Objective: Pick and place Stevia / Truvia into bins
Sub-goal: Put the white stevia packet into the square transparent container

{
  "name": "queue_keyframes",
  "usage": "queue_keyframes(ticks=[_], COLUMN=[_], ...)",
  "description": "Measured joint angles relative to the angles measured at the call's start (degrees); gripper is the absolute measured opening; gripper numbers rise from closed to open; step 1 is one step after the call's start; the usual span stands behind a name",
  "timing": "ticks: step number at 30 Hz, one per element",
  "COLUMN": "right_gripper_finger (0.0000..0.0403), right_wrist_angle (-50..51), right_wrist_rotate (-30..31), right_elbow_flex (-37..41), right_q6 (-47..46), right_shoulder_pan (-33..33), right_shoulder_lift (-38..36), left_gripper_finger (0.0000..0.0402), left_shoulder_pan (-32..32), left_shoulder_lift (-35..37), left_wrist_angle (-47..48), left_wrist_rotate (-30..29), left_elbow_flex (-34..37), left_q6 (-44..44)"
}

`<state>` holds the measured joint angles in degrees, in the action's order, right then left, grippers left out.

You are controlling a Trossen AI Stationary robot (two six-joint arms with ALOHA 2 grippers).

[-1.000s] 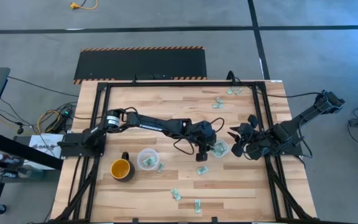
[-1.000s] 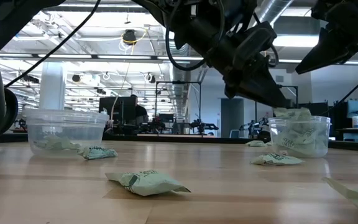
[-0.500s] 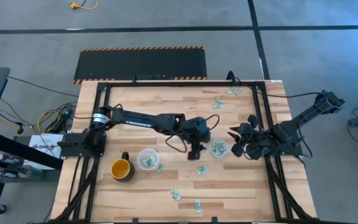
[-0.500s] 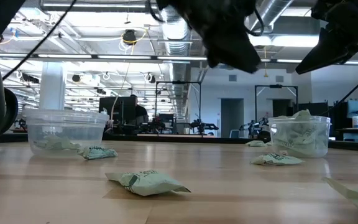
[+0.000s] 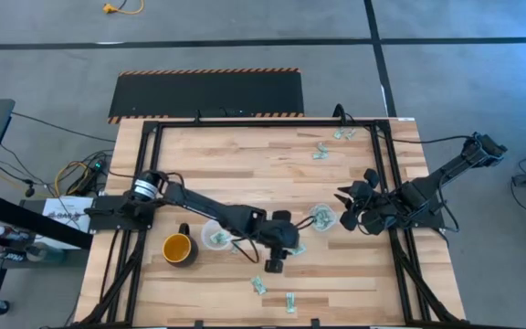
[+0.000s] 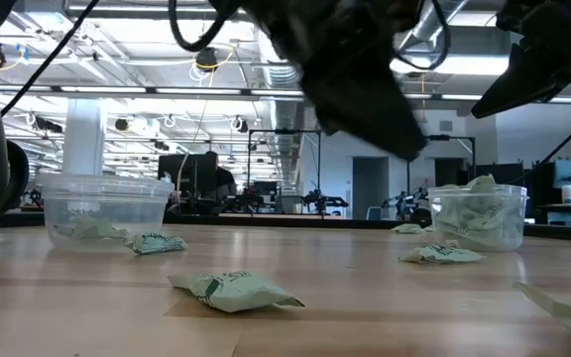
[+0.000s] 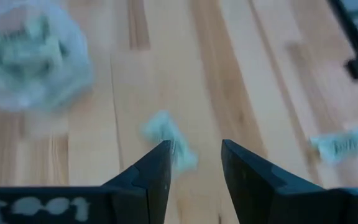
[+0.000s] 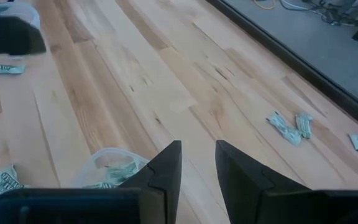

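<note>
Pale green Stevia sachets lie scattered on the wooden table: one just right of my left gripper, others near the front and at the far right. Two clear cups serve as bins, the left cup and the right cup, each with sachets inside. My left gripper hovers open over the table between them, a sachet just ahead of its fingers. My right gripper waits open beside the right cup, nothing between its fingers.
A yellow-orange mug stands left of the left cup. Black frame rails run along the table's sides. In the low view a sachet lies in the foreground, with another in front of the right cup.
My left gripper has drawn away from the right cup, first a little to the left, then quickly toward the table's near edge, and now hangs over the bare wood between the two cups. The right arm has kept still.
</note>
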<state>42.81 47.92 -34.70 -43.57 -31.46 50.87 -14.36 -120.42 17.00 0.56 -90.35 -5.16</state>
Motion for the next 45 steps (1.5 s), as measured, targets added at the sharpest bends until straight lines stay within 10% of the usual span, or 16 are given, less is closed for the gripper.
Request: queue_keyframes(ticks=[45], right_gripper_finger=[0.0093], right_wrist_angle=[-1.7], right_wrist_rotate=[-0.8], right_elbow_flex=[0.0], right_q6=[0.0], right_shoulder_pan=[0.0], right_shoulder_lift=[0.0], left_gripper_finger=[0.0130], left_shoulder_pan=[0.9], left_shoulder_lift=[-9.6], left_wrist_angle=[-5.6], left_wrist_rotate=[2.3], left_elbow_flex=[0.0], left_q6=[-2.4])
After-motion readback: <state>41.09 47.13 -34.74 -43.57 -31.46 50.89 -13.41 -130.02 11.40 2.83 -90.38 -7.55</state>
